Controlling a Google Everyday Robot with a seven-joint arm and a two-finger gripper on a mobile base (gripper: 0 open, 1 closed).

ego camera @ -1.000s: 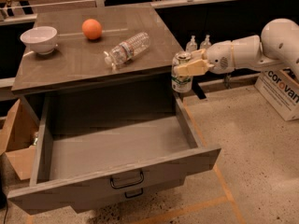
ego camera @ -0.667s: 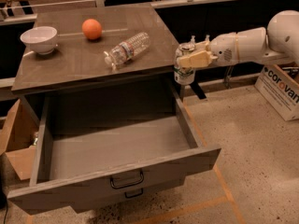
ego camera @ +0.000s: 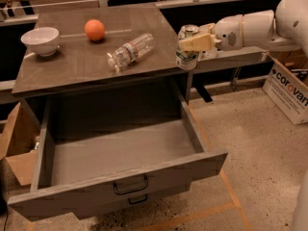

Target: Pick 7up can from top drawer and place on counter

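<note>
My gripper (ego camera: 188, 44) is shut on the 7up can (ego camera: 186, 57), a small silvery-green can with a silver lid. It holds the can upright in the air just off the right edge of the counter (ego camera: 77, 66), above the level of the counter top. The white arm reaches in from the right. The top drawer (ego camera: 120, 160) is pulled wide open below the counter and its inside shows nothing in it. Its front panel carries a dark bail handle (ego camera: 130, 185).
On the counter lie a clear plastic water bottle (ego camera: 130, 51) on its side, an orange ball (ego camera: 95, 30) and a white bowl (ego camera: 40, 40). A cardboard box (ego camera: 288, 90) stands on the floor at right. Another box (ego camera: 17, 146) sits left of the drawer.
My gripper has lifted the can upward beside the counter's right edge, from about the counter top's level to above it. The drawer and counter items have not moved.
</note>
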